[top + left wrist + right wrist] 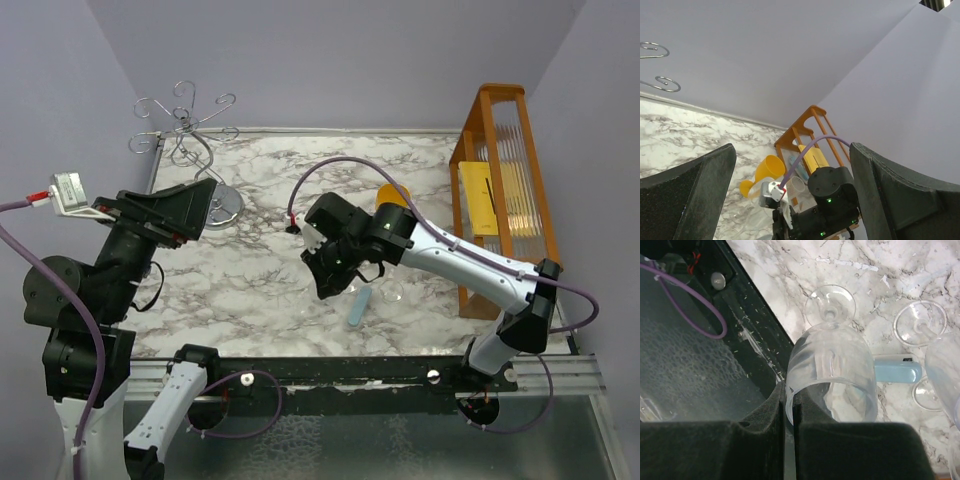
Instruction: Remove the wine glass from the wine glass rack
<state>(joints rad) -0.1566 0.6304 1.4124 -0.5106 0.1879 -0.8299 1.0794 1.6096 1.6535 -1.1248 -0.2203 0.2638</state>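
**Glass off the rack, pinched in right gripper**

- Glass [832, 372]: clear, rounded bowl, short stem, round flat foot. The wall looks faintly frosted with a bluish tint, and marble shows through it.
- In the right wrist view the foot sits at 12 o'clock from the bowl and the open rim at 6 o'clock, against the fingers.
- Right gripper [789, 407]: clamped on the rim. One black pad is inside the bowl and one outside, with the glass wall between them at the bowl's 8 o'clock.
- Location: over the table [260, 290], near centre and toward 6 o'clock, well apart from the rack. Cannot tell whether the foot touches the marble.
- Rack [186, 128]: silvery wire with curled arms, at the table's 10 o'clock corner. No glass seen on it.
- Left gripper [790, 150]: fingers spread wide and holding nothing, up beside the rack base.
- At 3 o'clock from the held glass: a pale blue object [895, 372] flat on the marble and two more clear glasses [920, 322].
- Orange cup [392, 193] at 1 o'clock from the right gripper.
- Orange slatted stand [500, 91] along the 3 o'clock edge.
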